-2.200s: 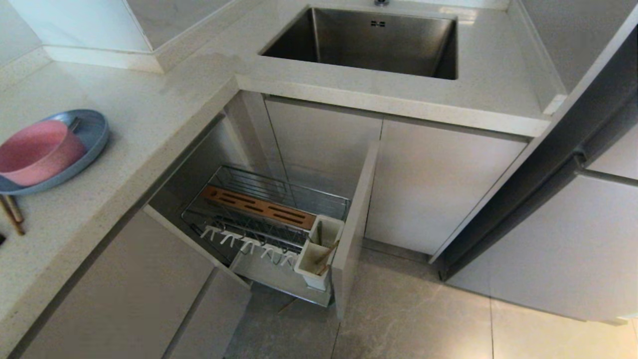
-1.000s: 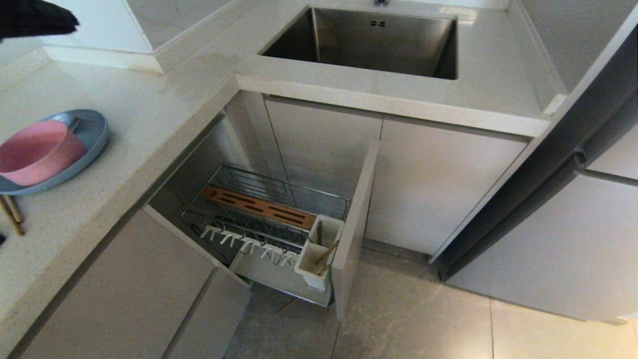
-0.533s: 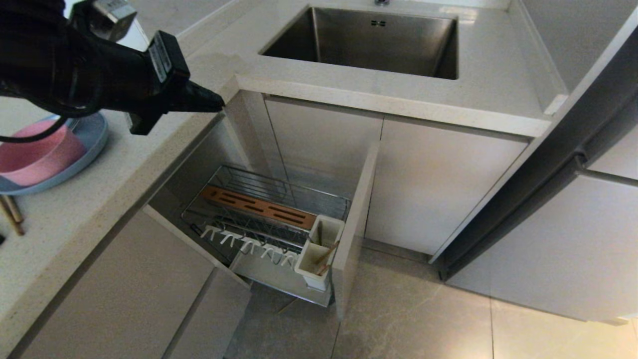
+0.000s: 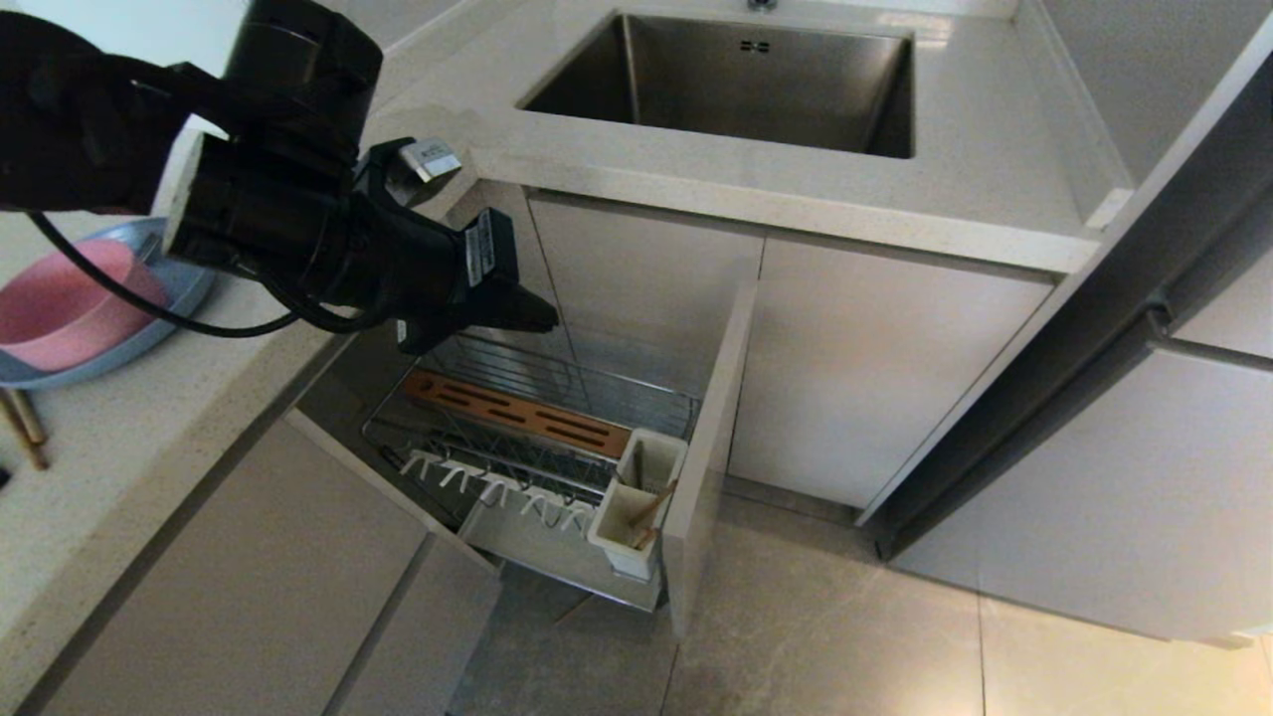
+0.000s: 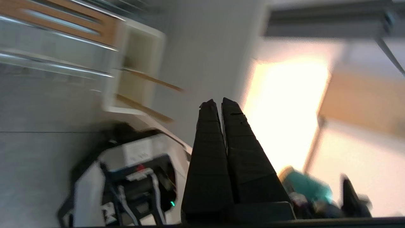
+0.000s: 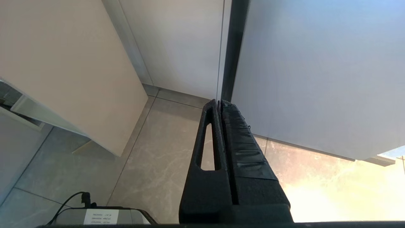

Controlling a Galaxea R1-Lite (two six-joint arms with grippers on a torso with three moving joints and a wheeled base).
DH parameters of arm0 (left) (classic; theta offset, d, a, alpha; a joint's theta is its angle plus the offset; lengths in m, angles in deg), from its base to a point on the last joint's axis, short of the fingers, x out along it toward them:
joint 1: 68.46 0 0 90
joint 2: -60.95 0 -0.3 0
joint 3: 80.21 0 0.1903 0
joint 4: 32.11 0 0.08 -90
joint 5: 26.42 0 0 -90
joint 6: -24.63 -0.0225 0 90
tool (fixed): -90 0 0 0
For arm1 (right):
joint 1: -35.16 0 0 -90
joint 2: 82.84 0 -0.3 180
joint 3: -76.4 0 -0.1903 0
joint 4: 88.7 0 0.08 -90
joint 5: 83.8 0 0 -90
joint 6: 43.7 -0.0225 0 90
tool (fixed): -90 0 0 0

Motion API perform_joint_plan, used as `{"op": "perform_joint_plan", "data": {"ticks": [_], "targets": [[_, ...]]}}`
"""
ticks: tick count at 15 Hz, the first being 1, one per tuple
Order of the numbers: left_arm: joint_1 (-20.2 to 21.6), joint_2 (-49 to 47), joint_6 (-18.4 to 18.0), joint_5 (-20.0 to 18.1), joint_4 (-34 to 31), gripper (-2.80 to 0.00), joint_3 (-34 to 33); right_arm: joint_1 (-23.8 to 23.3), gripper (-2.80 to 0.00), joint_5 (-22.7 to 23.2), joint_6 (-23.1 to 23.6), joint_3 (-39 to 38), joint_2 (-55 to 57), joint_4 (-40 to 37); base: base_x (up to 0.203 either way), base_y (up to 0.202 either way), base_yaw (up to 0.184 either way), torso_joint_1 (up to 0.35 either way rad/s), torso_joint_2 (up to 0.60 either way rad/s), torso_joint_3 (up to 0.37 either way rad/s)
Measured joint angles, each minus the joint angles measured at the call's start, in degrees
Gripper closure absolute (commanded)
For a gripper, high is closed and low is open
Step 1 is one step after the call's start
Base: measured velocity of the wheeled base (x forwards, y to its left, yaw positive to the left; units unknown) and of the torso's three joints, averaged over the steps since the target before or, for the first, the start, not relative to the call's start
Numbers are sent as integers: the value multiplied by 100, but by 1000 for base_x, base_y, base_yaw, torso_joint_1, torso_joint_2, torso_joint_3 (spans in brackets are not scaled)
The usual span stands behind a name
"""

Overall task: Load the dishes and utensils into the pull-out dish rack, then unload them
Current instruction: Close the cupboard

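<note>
one pink bowl (image 4: 70, 308) on one blue plate (image 4: 169, 283), perhaps two chopsticks (image 4: 25, 428), left pincer (image 4: 542, 316) clenched empty

A pale speckled counter (image 4: 298, 229) wraps the corner, a steel sink (image 4: 736, 85) sunk in it. Beige cabinet doors (image 4: 855, 368) stand over grey floor tiles (image 4: 816, 636).

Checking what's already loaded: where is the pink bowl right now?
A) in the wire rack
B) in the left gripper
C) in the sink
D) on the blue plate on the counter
D: the pink bowl sits on the blue plate on the counter.
</note>
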State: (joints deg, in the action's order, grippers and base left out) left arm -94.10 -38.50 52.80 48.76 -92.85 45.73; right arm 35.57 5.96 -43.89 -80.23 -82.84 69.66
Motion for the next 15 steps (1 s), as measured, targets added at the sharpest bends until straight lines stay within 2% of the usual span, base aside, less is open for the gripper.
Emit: {"op": "perform_joint_plan", "data": {"ticks": [6,10,15], "targets": [[-403,-190,-105,-981,69,0,125,0,0,-2,0,0,0,0,0,0,0,0,0,0],[-621,-316,-108,-1491,72,0,34,0,0,-2,1,0,0,0,0,0,0,0,0,0],[-903,-647,-110,-1546,205,0,68,0,0,-2,0,0,0,0,0,0,0,0,0,0]]}}
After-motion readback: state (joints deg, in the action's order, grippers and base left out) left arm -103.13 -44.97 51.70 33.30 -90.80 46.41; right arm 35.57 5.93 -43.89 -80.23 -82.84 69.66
